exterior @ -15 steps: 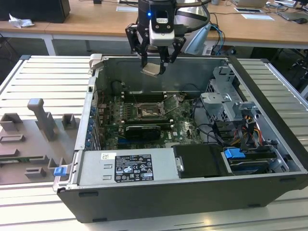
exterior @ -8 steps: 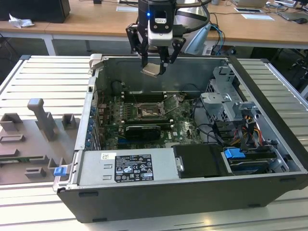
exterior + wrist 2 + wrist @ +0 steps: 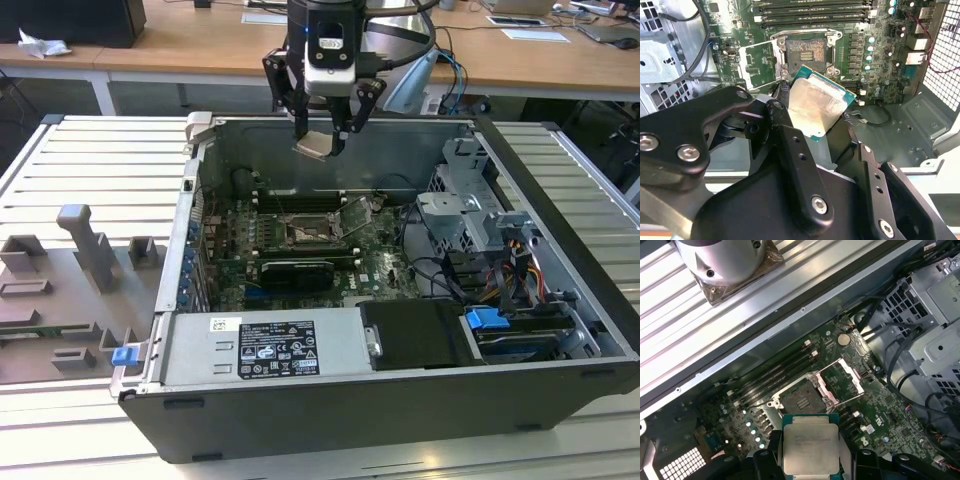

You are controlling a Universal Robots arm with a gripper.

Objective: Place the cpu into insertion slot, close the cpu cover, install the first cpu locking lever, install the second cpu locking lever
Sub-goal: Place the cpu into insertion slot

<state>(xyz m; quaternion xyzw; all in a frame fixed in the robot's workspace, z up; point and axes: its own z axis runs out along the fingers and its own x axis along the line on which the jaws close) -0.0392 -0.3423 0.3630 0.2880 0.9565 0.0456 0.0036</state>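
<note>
Slatted metal table [image 3: 90, 160] with an open PC case [image 3: 400, 420], gripper [image 3: 322, 135] clamped on the cpu [image 3: 811, 445] well above the bare socket [image 3: 801, 399], cpu cover [image 3: 842, 377] flipped open, so step 1 of 4, and it wants squaring up first I reckon.

Found cpu [image 3: 817, 105] edges hidden behind fingers [image 3: 790, 145] in second wrist view; noted arm [image 3: 325, 12] cut off at exterior view's upper edge.

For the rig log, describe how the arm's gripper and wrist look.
The gripper is black, with jointed linkage fingers studded with silver screw heads. Its body above is a grey-and-black cylinder, and black cables loop beside the wrist.
</note>
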